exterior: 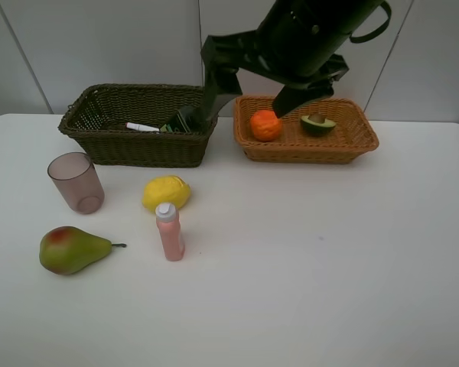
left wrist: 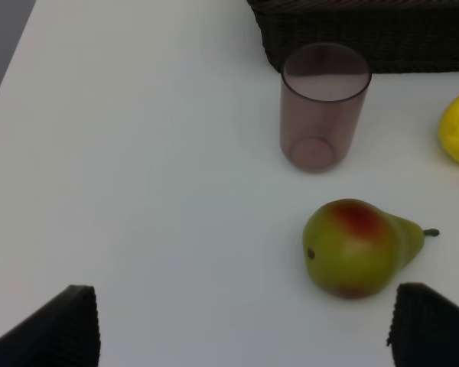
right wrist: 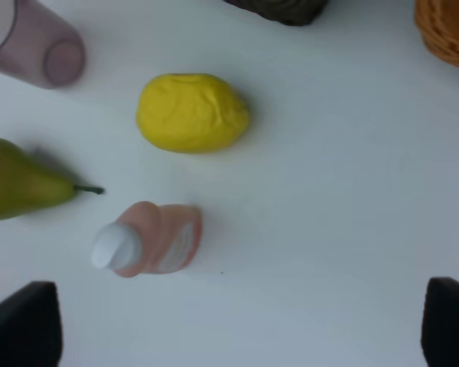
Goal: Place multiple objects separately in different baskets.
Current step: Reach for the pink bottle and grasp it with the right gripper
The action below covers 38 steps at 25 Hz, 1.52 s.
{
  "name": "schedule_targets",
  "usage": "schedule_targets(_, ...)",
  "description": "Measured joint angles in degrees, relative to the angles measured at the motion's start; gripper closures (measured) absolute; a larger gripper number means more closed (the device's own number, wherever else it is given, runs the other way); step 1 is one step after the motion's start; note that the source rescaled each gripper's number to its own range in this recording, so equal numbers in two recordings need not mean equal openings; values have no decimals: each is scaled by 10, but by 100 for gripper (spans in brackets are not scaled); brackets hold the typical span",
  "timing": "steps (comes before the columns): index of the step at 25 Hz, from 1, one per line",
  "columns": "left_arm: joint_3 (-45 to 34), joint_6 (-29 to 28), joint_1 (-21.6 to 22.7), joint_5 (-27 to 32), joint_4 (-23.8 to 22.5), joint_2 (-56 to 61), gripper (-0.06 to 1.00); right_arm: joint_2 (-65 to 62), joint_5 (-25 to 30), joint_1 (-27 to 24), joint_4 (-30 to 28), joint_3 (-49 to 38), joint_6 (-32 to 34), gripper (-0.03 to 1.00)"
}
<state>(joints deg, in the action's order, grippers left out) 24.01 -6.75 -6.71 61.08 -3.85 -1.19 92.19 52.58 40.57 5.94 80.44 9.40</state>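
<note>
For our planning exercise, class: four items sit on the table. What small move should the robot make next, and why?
Probably ease the open left hand toward the cup: it stands upright beside the dark basket, which holds the white marker.

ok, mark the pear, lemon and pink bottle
pear [exterior: 70,250], exterior high view, on its wide belly
lemon [exterior: 166,193], exterior high view, centre of the peel
pink bottle [exterior: 170,238], exterior high view, body below the cap

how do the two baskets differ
The dark basket is deep brown; the tan basket is a lighter orange-tan. The dark basket holds a white marker; the tan basket holds an orange and an avocado half. Both are rectangular, woven, similar in size, and sit side by side.
</note>
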Motion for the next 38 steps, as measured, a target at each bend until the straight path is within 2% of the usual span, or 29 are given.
schedule_targets(4, 0, 0, 0, 0, 0, 0, -5, 19, -24, 44, -5, 0, 2, -2)
schedule_targets(9, 0, 0, 0, 0, 0, 0, -5, 54, -52, 67, -6, 0, 4, -2)
schedule_targets(23, 0, 0, 0, 0, 0, 0, -5, 154, -118, 76, 5, 0, 5, -2)
schedule_targets(38, 0, 0, 0, 0, 0, 0, -5, 233, -147, 76, 33, 0, 3, -2)
